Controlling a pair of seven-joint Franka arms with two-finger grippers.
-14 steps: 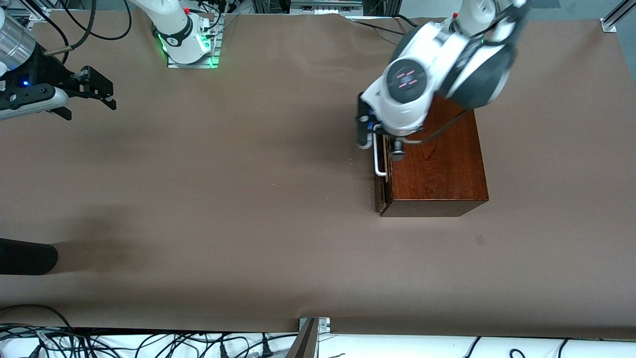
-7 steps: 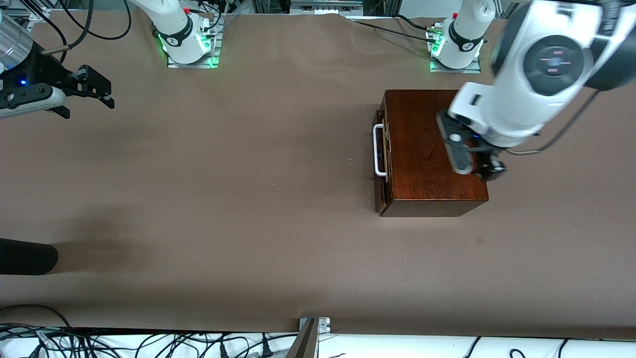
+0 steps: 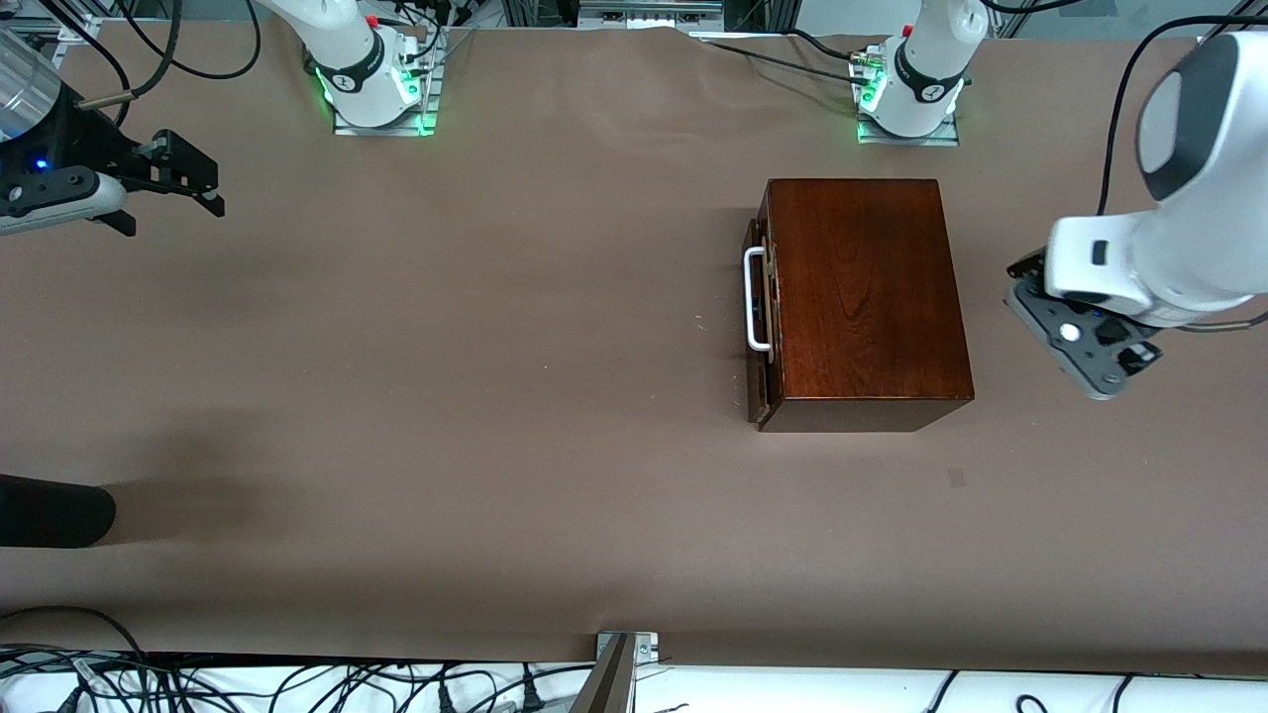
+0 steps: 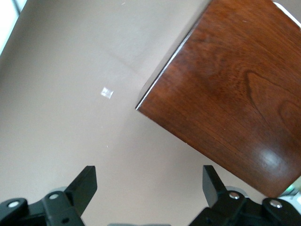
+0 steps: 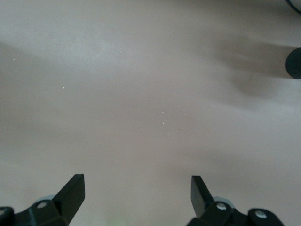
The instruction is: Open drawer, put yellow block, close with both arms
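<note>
The reddish-brown wooden box (image 3: 867, 297) stands toward the left arm's end of the table. Its drawer (image 3: 764, 376) is pushed in, and the white bar handle (image 3: 757, 300) faces the right arm's end. The box's top and one corner also show in the left wrist view (image 4: 235, 99). The yellow block is out of view. My left gripper (image 3: 1119, 349) hangs open and empty over bare table beside the box, on the side away from the handle; its open fingers (image 4: 86, 182) show in the left wrist view. My right gripper (image 3: 213, 188) is open and empty (image 5: 137, 188), waiting over the right arm's end.
A black rounded object (image 3: 54, 510) lies at the table edge at the right arm's end and also shows in the right wrist view (image 5: 295, 62). A small square mark (image 3: 956, 478) is on the brown table cover nearer the front camera than the box. The arm bases (image 3: 381, 89) (image 3: 906, 99) stand along the table's edge farthest from the camera.
My left arm has swung from over the drawer handle, across the box top, to the table beside the box. The handle is now uncovered. The right gripper has hardly moved.
</note>
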